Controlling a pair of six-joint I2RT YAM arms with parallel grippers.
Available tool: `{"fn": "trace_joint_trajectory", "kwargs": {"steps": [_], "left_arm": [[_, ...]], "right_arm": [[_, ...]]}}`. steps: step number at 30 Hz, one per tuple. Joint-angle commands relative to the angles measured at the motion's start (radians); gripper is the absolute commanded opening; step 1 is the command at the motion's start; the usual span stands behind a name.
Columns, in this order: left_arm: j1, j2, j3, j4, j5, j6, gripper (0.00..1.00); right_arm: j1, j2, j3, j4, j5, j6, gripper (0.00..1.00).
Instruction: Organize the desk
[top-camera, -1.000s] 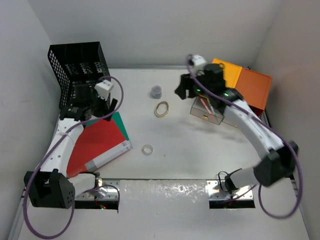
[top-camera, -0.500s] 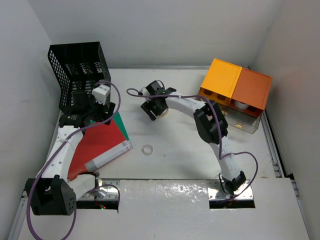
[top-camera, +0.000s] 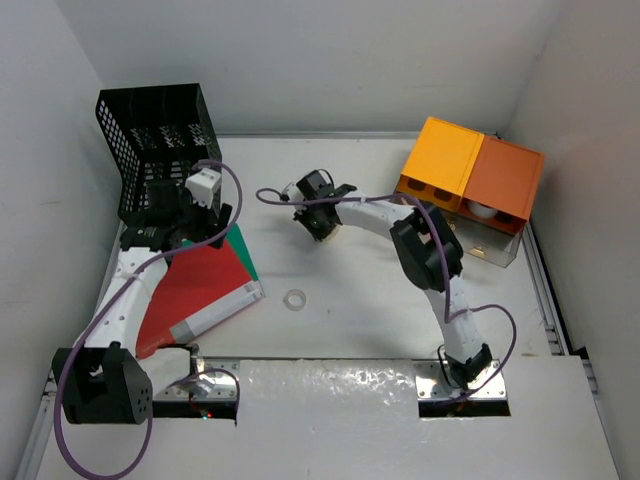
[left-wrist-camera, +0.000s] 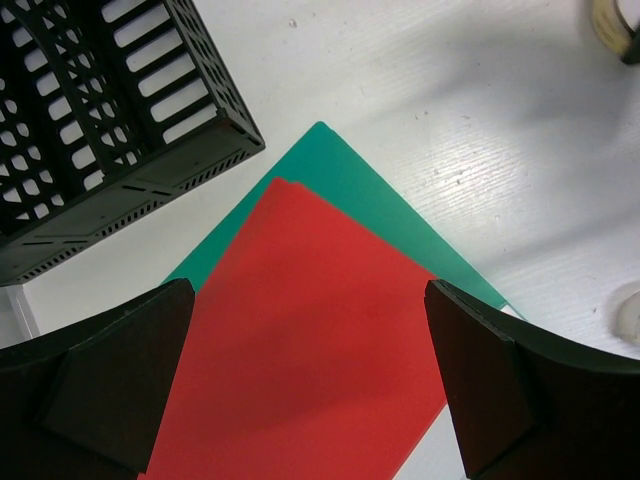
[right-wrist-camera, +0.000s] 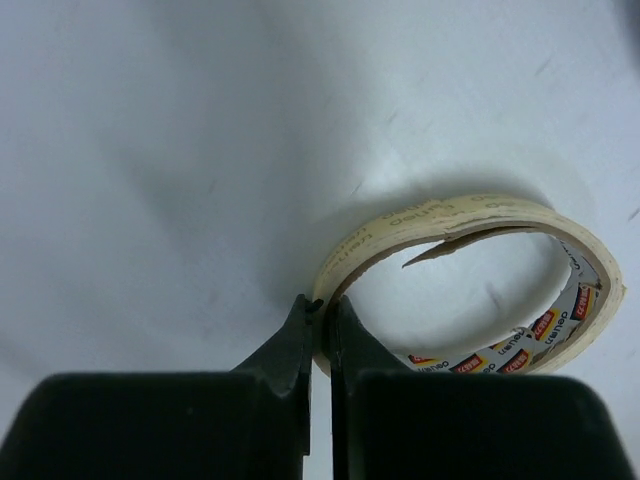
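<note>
Pinching the wall of the pale yellow tape ring with right tool, near the far-edge middle of the flat white rail-edged surface; holding left tool gaping wide above flat red folder.

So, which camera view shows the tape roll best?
The right wrist view: the tape lies large in frame, its wall pinched by the shut right end effector. In the top external view that end effector covers nearly all of it. The left wrist view catches only a sliver at the top right corner.
</note>
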Motion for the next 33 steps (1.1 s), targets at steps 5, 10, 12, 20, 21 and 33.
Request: {"fn": "trace_joint_trajectory", "kwargs": {"steps": [5,10,12,20,21,33], "left_arm": [[0.012,0.009,-0.003,0.041,0.011,-0.008,1.00],[0.012,-0.005,-0.026,0.043,0.001,0.002,1.00],[0.012,-0.020,-0.034,0.047,-0.003,0.003,1.00],[0.012,-0.046,-0.037,0.046,0.036,0.012,1.00],[0.012,-0.048,-0.038,0.046,0.043,0.015,1.00],[0.011,-0.055,-0.037,0.044,0.051,0.023,1.00]], "right_arm": [[0.074,-0.500,-0.183,0.061,-0.193,0.075,0.00],[0.055,-0.758,-0.240,0.020,0.062,0.143,0.00],[0.014,-0.818,-0.228,-0.078,0.272,0.152,0.00],[-0.456,-1.008,-0.522,-0.109,0.275,0.302,0.00],[-0.488,-1.031,-0.594,-0.057,0.271,0.328,0.00],[-0.681,-1.081,-0.861,0.121,0.285,0.422,0.00]]}}
